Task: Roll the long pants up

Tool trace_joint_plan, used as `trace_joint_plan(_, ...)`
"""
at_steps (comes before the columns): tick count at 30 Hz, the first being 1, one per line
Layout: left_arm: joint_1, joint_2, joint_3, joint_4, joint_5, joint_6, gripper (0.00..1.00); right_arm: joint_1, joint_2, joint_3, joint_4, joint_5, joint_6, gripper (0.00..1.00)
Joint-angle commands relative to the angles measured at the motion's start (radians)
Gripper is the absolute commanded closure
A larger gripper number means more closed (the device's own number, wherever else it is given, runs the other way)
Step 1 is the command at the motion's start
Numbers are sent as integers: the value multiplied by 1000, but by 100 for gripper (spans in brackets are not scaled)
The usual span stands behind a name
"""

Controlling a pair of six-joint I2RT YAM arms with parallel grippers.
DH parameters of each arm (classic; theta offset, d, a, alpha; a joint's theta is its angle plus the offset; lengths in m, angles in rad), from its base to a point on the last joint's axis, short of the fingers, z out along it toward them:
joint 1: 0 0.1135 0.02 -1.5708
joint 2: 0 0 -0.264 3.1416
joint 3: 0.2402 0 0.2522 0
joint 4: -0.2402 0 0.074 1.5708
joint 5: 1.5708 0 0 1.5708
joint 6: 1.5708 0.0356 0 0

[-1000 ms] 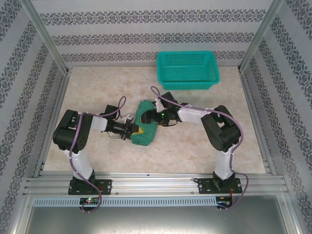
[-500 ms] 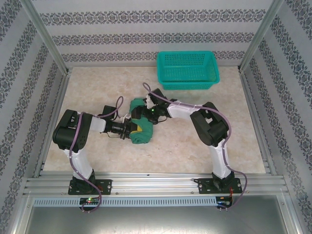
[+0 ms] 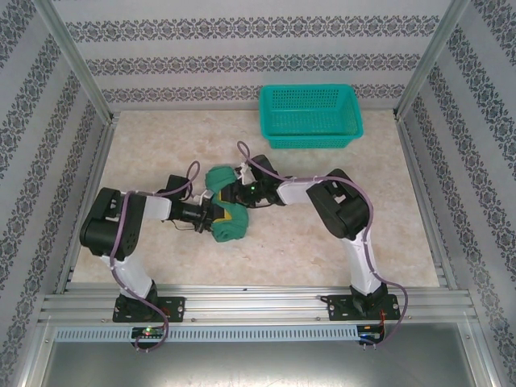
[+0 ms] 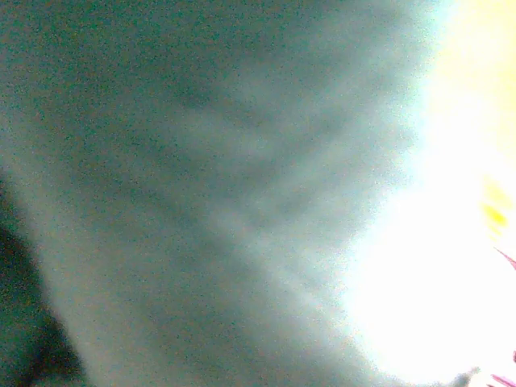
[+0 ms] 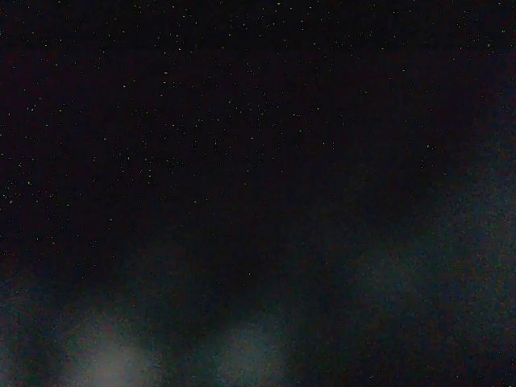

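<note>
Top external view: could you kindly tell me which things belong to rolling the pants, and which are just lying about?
In the job: long pants, left gripper, right gripper, both at the bundle.
Lying about: teal basket, apart at the back.

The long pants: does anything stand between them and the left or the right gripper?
Nothing visible does. In the top view the left gripper and the right gripper both meet the bunched long pants directly; the teal basket stands apart, further back.

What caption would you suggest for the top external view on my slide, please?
Left gripper and right gripper meet at the rolled long pants; teal basket stands apart behind.
</note>
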State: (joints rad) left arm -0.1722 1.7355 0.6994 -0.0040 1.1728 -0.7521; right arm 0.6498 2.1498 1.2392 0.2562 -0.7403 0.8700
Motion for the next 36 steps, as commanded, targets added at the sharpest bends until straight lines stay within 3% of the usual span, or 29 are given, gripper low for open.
trace_joint_plan(1,-17,-205,63,-107,-316,126,73,40,-53,-108,-208,-27,-62,100)
trace_joint_plan(3,-17,-336,138,-275,-383,189,49,21,-110,-121,-268,9,-95,100)
trace_joint_plan(4,-17,-391,198,-397,-427,234,44,9,-139,-122,-298,25,-111,100)
trace_joint_plan(8,-16,-513,426,-835,-654,389,36,-34,-220,-84,-431,87,-175,100)
trace_joint_plan(10,-14,-542,484,-937,-766,399,38,-52,-237,-28,-517,107,-218,100)
trace_joint_plan(13,-13,-575,436,-876,-808,354,44,-83,-279,81,-654,186,-284,100)
trace_joint_plan(17,-13,-519,344,-717,-792,294,65,-150,-313,297,-821,268,-336,100)
trace_joint_plan(23,-13,-367,312,-575,-747,283,71,-265,-254,668,-912,322,-290,100)
trace_joint_plan(30,-13,-224,352,-542,-727,304,74,-387,-54,943,-703,414,2,100)
trace_joint_plan(36,-15,-123,392,-518,-665,309,78,-464,220,1115,-362,449,416,100)
